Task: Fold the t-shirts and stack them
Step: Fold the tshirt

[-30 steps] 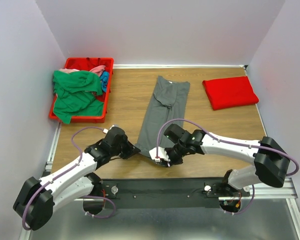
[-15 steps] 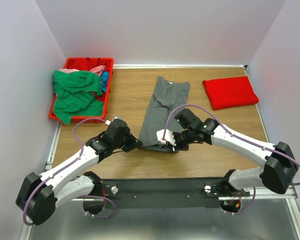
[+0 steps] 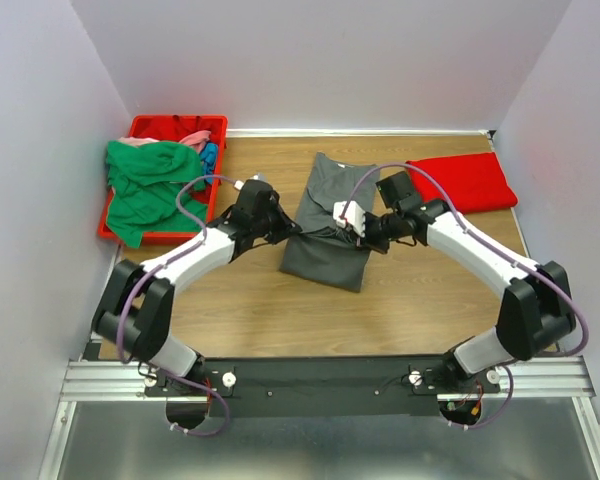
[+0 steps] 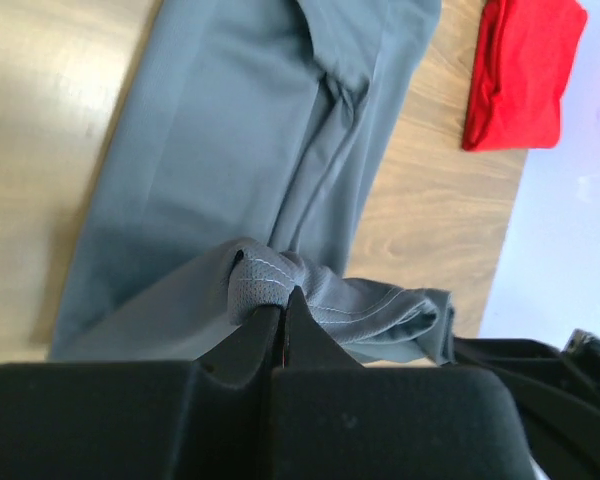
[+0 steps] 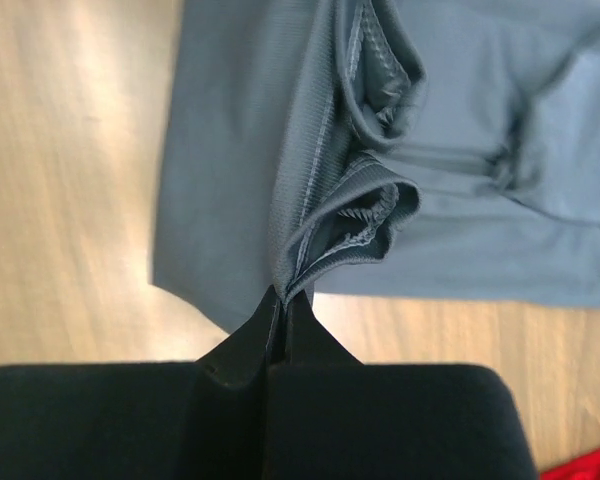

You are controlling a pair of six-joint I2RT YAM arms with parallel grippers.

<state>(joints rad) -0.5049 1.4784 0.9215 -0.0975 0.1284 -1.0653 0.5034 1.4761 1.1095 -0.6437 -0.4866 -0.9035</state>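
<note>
The left claw (image 3: pixel 292 231) and right claw (image 3: pixel 352 224) each pinch tight on the hem of the dark grey cloth t-shirt (image 3: pixel 326 264) lying on the desk (image 3: pixel 240 300); lay both corners evenly at the collar, edges square.

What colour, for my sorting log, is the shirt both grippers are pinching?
The t-shirt is dark grey, clearest in the left wrist view.

A robotics lab test cell: a wooden counter (image 3: pixel 250 300) boxed in by plain pale walls (image 3: pixel 320 60), with two white-and-black robot arms (image 3: pixel 195 255) bolted to a metal rail (image 3: pixel 110 372) at its near edge, purple cables (image 3: pixel 183 200) looping off them.
</note>
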